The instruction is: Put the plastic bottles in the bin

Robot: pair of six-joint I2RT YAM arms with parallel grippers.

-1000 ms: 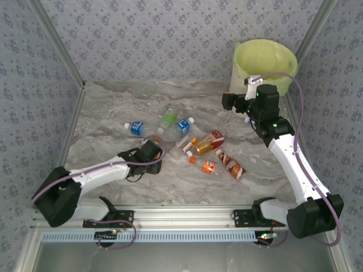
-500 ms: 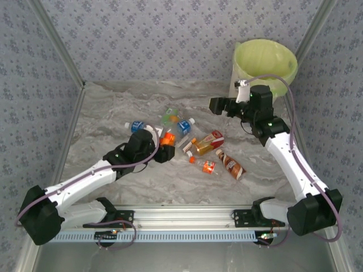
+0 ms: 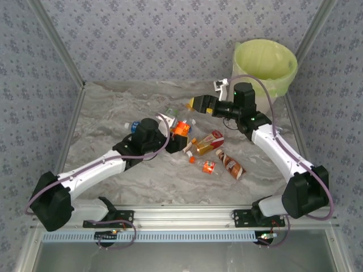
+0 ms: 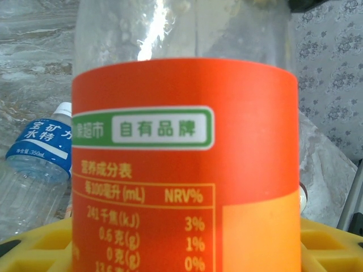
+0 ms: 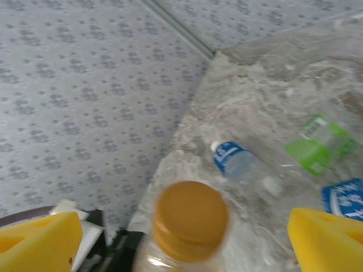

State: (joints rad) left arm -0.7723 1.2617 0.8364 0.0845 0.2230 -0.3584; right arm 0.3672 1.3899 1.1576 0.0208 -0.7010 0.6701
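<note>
The left claw [image 3: 177, 134] holds an orange-label bottle [image 4: 187, 170] up over the counter [image 3: 113, 107]. The right claw [image 3: 195, 103] is spread wide near it. Other bottles [image 3: 229, 163] lie on the counter, apart from the bin [image 3: 266, 77] in the corner.

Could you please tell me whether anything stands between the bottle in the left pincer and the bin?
Yes. The right arm lies across the straight path: its open right pincer and wrist sit between the orange-labelled bottle and the bin.

bottle [image 4: 187, 170]: orange label | bin [image 3: 241, 65]: yellow-green | table [image 3: 113, 107]: grey marbled | wall [image 3: 170, 39]: grey floral
</note>
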